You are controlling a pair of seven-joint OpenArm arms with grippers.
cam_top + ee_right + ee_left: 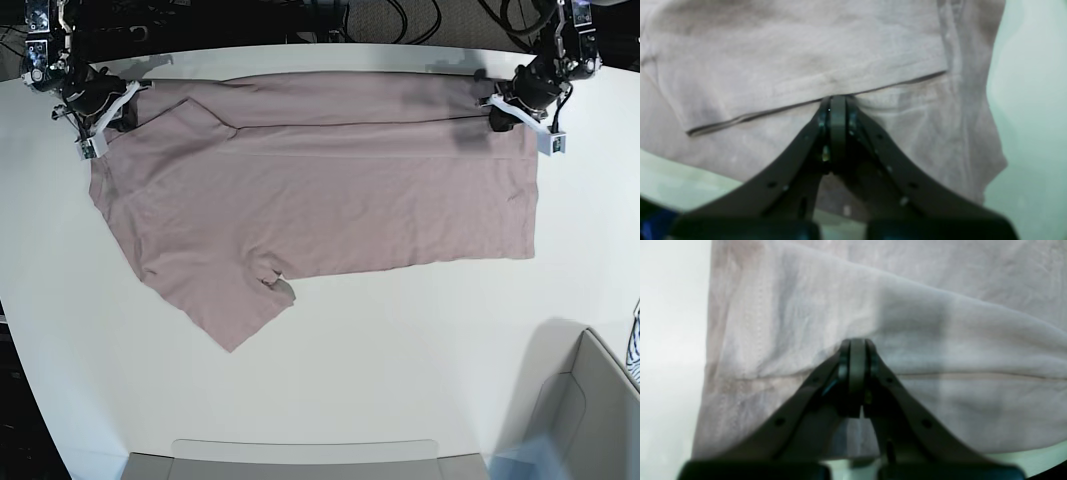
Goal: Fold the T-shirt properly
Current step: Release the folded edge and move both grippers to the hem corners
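Base view shows the T-shirt (330,205) spread flat on the white counter (400,370), its long axis running side to side across the picture, the hem end toward the picture's right and the shoulder end with one sleeve sticking out toward the near-left. A strip along the far edge already lies doubled over, its straight fold line running the length of the shirt. Each end of that far strip has an arm above it: the left hand (503,108) sits at the far-right corner by the hem, and the right hand (100,112) at the far-left corner by the shoulder, so each is nearest its own end and the whole body of cloth lies on the near side of both. In the left wrist view the left hand (857,350) has its jaws pressed together, with the shirt lying flat below the tips and nothing held. In the right wrist view the right hand (837,106) is likewise closed tight, its tips well above the folded layer, gripping nothing. Since both hands are shut and empty, the next fold probably means opening the jaws first to take hold of the cloth. A grey bin (590,420) stands at the near-right corner, well apart.
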